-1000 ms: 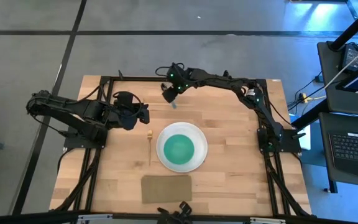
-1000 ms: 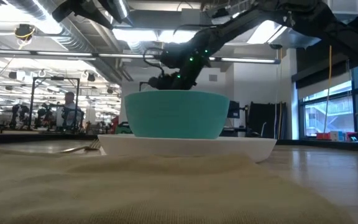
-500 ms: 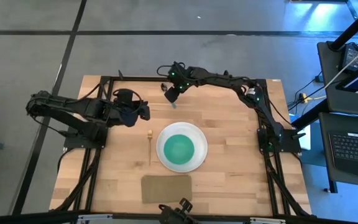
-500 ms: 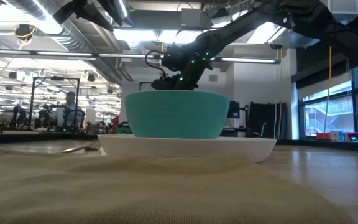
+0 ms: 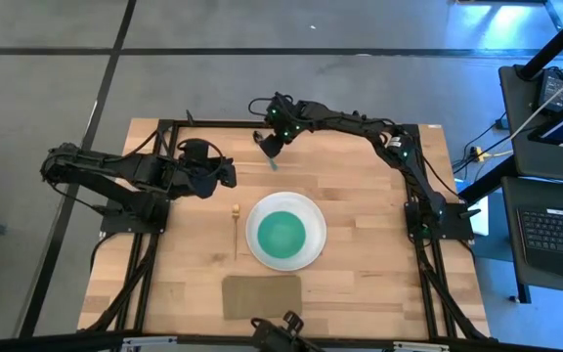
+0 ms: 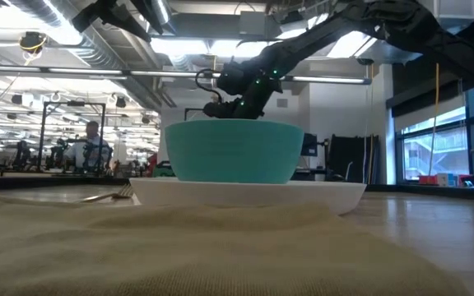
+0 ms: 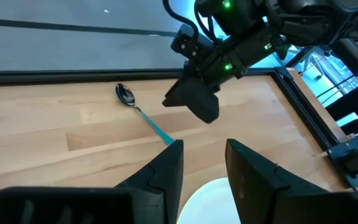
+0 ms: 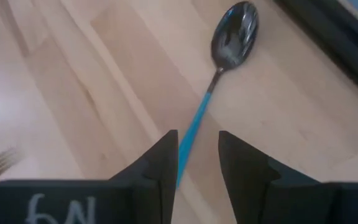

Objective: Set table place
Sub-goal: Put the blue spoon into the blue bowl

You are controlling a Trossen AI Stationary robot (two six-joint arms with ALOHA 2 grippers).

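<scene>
The right end effector (image 5: 271, 145) hangs beyond the plate (image 5: 311, 256) in the high view; the left end effector (image 5: 225, 177) waits beside the fork (image 5: 236, 231).

From the low view, bowl (image 6: 233, 150) sits on plate.

Left wrist view: the spoon (image 7: 142, 111) lies free on the wood.

Right wrist view: narrowly parted fingers (image 8: 157, 168) straddle the spoon's blue handle, gripping nothing, so pickup probably remains.

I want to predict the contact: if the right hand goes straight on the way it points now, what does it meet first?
Most likely the spoon: the right hand points down at it, its blue handle lying between the open fingers. Below it is only the table.
</scene>
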